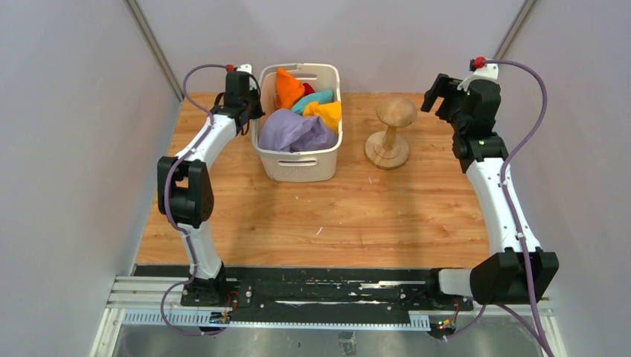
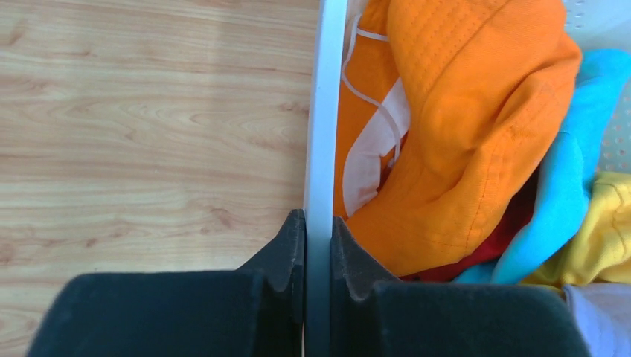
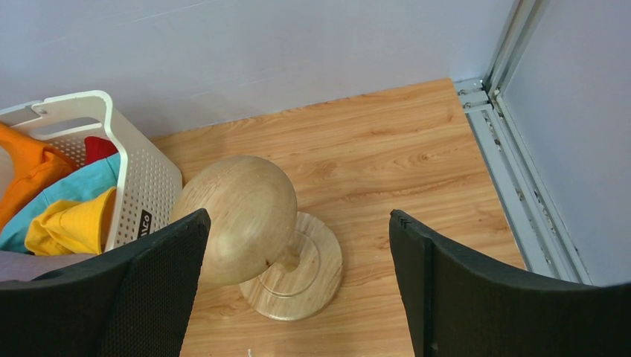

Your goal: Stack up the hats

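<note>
The left gripper (image 2: 318, 227) is clamped on the left wall of the white perforated basket (image 2: 326, 97), one finger outside and one inside, with no hat between them. All five hats lie heaped inside the basket: the orange hat (image 2: 476, 111) against that wall at the far end, the red hat (image 2: 491, 256) under it, the teal hat (image 2: 573, 178) and yellow hat (image 2: 603, 238) toward the right wall, and the lavender hat (image 1: 294, 130) filling the near end. The right gripper (image 3: 298, 216) hangs with jaws wide apart and empty, right of the basket and the wooden mushroom-shaped stand (image 3: 238, 216). The likely risks: a pull on this thin wall could drag or tip the light basket and spill the hats, and a tilted basket might knock the stand just to its right. The inner finger could also snag the orange brim. A small dark label (image 3: 146, 221) on the basket's right wall carries pale lettering too small to read; the white tape inside the orange hat shows no writing.
</note>
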Motion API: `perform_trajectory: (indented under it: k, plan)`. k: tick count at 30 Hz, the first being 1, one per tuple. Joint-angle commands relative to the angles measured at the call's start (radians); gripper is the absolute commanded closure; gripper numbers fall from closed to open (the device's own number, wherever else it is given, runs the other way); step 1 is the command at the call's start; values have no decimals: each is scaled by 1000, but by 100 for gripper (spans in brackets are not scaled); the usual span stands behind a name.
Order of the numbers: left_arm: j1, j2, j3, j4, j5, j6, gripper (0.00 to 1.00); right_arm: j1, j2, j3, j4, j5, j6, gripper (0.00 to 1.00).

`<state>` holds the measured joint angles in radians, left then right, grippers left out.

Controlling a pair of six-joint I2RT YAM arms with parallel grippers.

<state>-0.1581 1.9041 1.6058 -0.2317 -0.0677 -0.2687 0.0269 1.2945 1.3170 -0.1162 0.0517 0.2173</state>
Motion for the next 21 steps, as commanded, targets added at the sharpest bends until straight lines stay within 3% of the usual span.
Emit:
perform_trajectory:
  k: [1,6,12,16,21]
  plan:
    - [10,-16,10,28,-53,-7,99,-12,-1,-12,26,-13,12,11]
    - [9,-78,-44,26,-223,-58,100,-12,3,-14,30,-25,19,11]
    - [12,-132,-70,-32,-528,-149,100,-17,3,-14,36,-40,27,11]
    - [14,-124,-34,-156,-699,-283,100,-22,6,-16,39,-51,36,11]
    - [17,-87,16,-368,-925,-572,100,-23,2,-19,43,-58,42,11]
